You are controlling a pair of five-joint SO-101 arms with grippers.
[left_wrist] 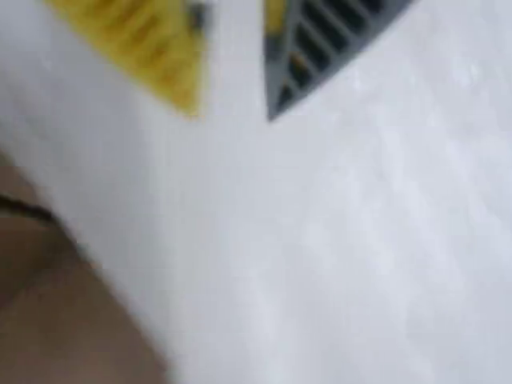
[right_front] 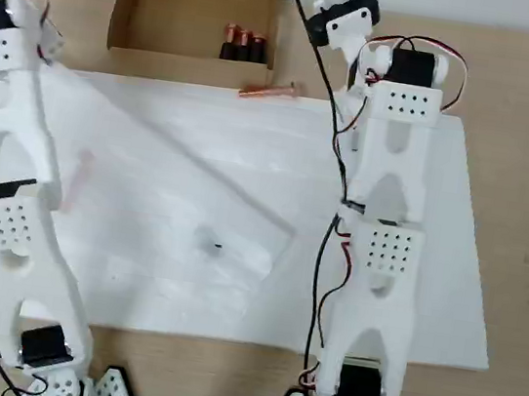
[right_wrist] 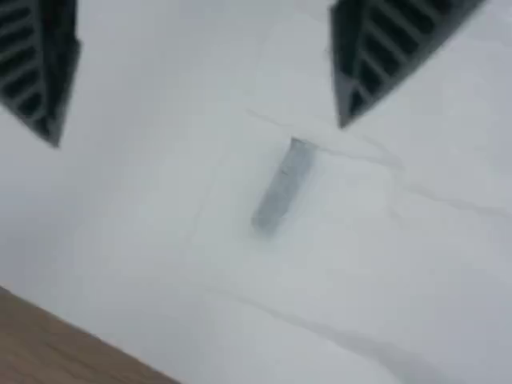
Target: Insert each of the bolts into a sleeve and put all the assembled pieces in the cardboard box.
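**A:** High view first. Container?
**B:** Cardboard box (right_front: 123,11), top open, at the far side of the table (right_front: 521,195). Inside are what look like three assembled pieces (right_front: 244,45) with copper tops and dark bodies. They stand side by side against the box's near wall, close to its right corner.
**A:** Anything just outside the box?
**B:** One copper bolt (right_front: 268,90) lies just outside that same near wall, by the right corner, at the far edge of the foam sheet (right_front: 199,169). It is apart from the pieces in the box.
**A:** Arms?
**B:** One arm (right_front: 383,244) stretches over the foam, its far end just right of the box. The other arm (right_front: 10,182) is well to the box's left.
**A:** Left wrist view.
**B:** Blurred. The left gripper (left_wrist: 232,108) has one yellow finger (left_wrist: 144,40) and one dark ribbed finger (left_wrist: 320,40). The tips are a little apart with nothing between them. There is foam underneath and a strip of table wood at one corner.
**A:** Right wrist view.
**B:** The right gripper (right_wrist: 198,132) has its dark jaws spread wide and holds nothing. A grey mark (right_wrist: 282,186) lies flat on the foam just past the gap, touching neither tip. I cannot tell from here where it lies relative to the box.
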